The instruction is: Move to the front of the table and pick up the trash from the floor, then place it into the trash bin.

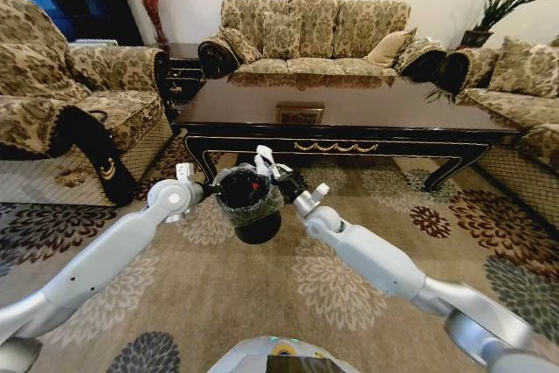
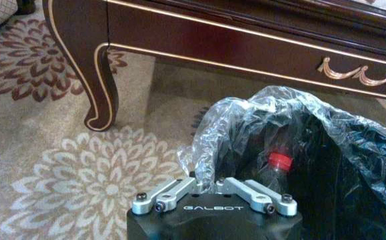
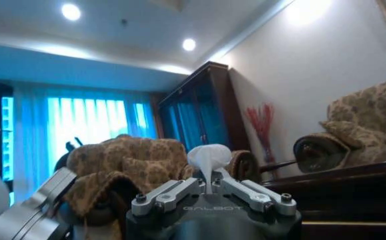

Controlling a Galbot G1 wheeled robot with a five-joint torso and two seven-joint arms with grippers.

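1. The left gripper (image 1: 212, 189) holds the trash bin (image 1: 251, 207) up off the floor (image 1: 262, 303), its fingers pinched on the bag-lined rim.
2. Inside the bin lies the plastic bottle (image 2: 278, 167) with its red cap: light, slick, easily dented.
3. Just above the bin's far rim, the right gripper (image 1: 278, 174) clamps the crumpled white paper (image 3: 209, 157). It looks soft and near weightless; a pinch anywhere holds it.
4. Beyond the bin stands the table (image 1: 349, 115).
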